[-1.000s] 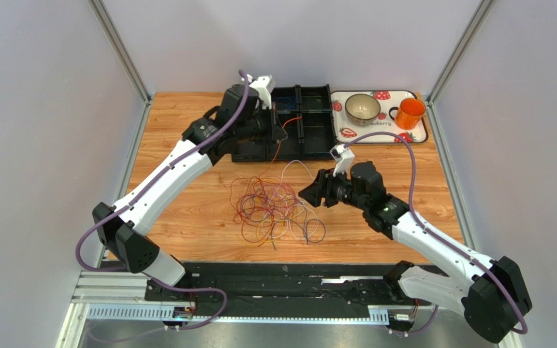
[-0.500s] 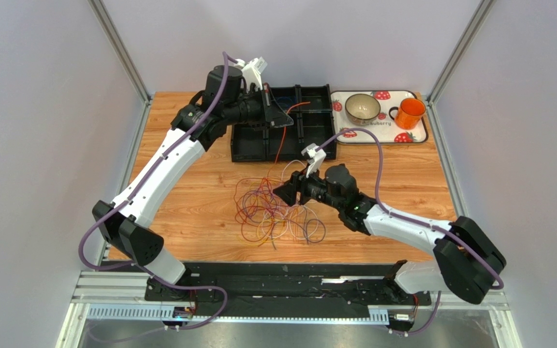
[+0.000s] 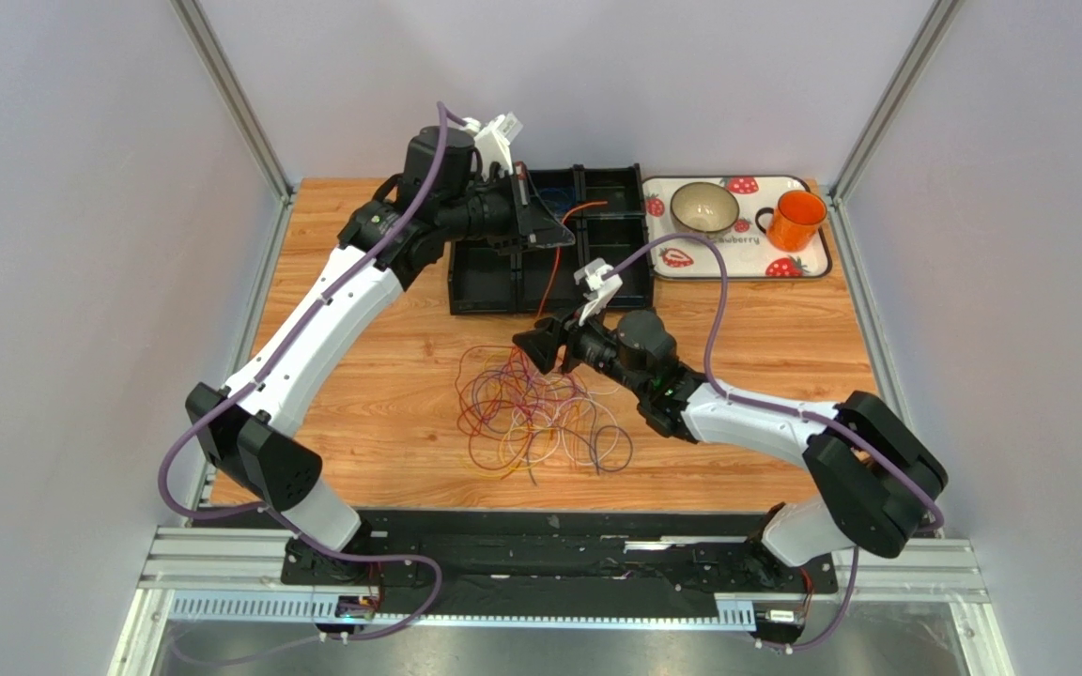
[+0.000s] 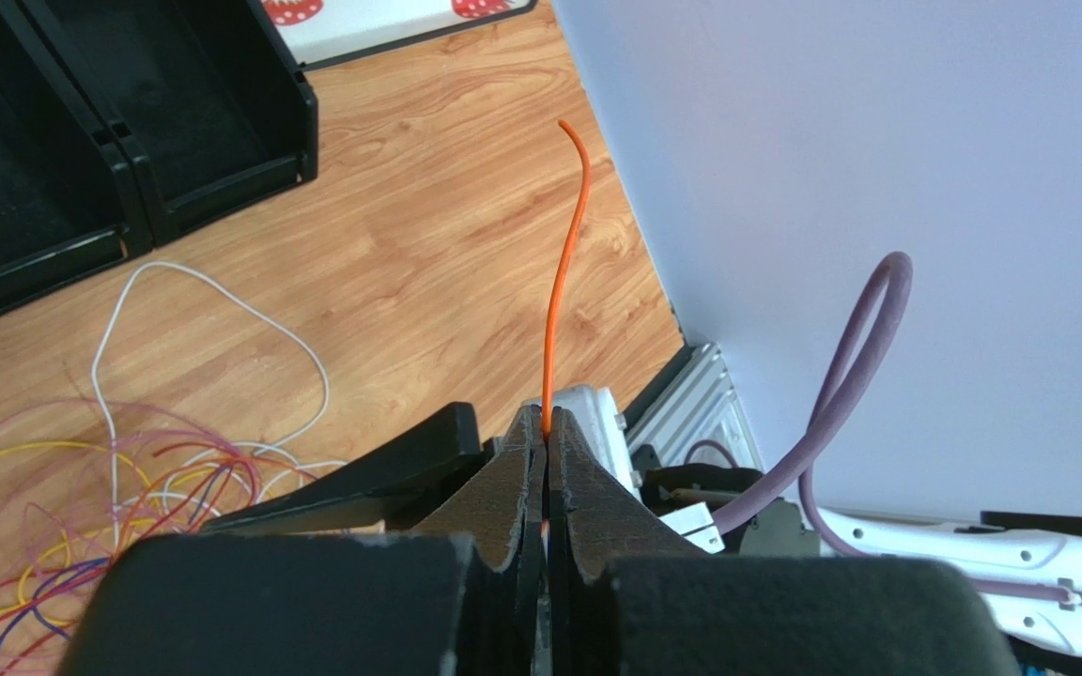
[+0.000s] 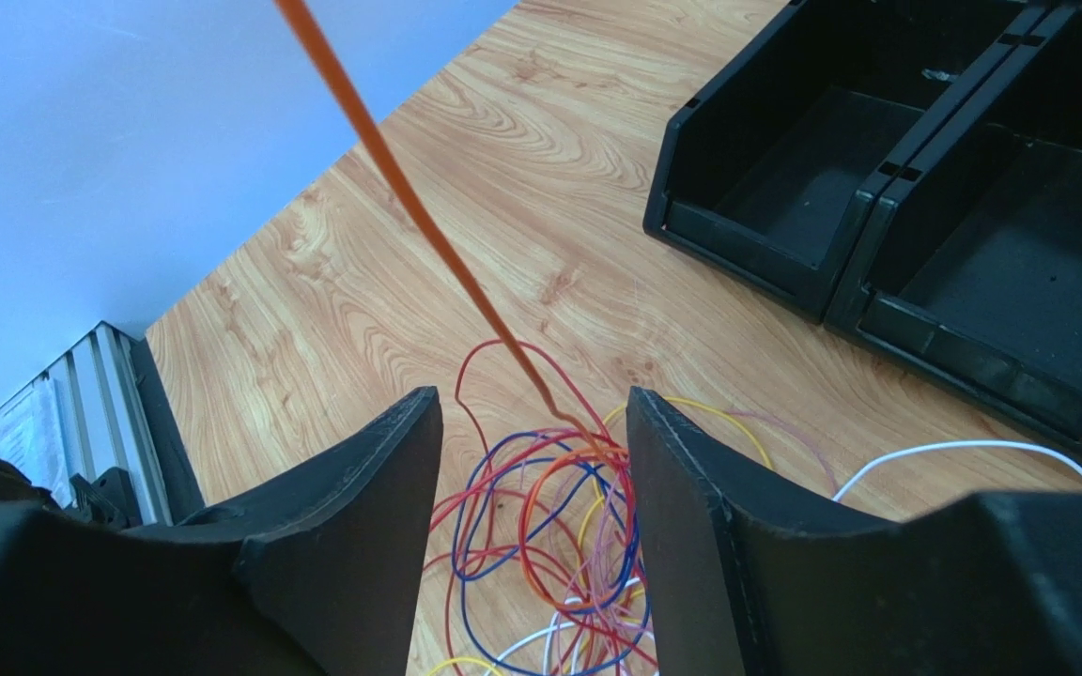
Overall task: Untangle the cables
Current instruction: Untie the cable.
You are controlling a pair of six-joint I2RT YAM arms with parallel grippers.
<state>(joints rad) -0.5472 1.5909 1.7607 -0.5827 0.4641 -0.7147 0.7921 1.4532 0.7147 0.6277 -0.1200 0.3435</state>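
Note:
The cables [image 3: 536, 411] lie in a tangled pile of red, orange, purple, yellow, blue and white loops on the wooden table. My left gripper [image 3: 544, 228] is raised over the black bins and shut on an orange cable [image 3: 547, 289]. That cable runs taut down into the pile. In the left wrist view the orange cable [image 4: 555, 282] sticks out past the closed gripper [image 4: 547, 427]. My right gripper [image 3: 534, 347] is open and empty, just above the pile's far edge. In the right wrist view its gripper [image 5: 530, 404] straddles the pile [image 5: 575, 528], with the taut orange cable [image 5: 394, 172] ahead.
A black compartment organiser [image 3: 615, 242] stands at the back centre and also shows in the right wrist view [image 5: 928, 197]. A strawberry-print tray [image 3: 667, 258] at the back right holds a bowl [image 3: 703, 210] and an orange mug [image 3: 795, 220]. A white cable loop [image 4: 208, 331] lies beside the pile.
My left gripper has risen and shifted right over the bins, pulling the orange cable taut. My right gripper has moved left and forward to the pile's far edge.

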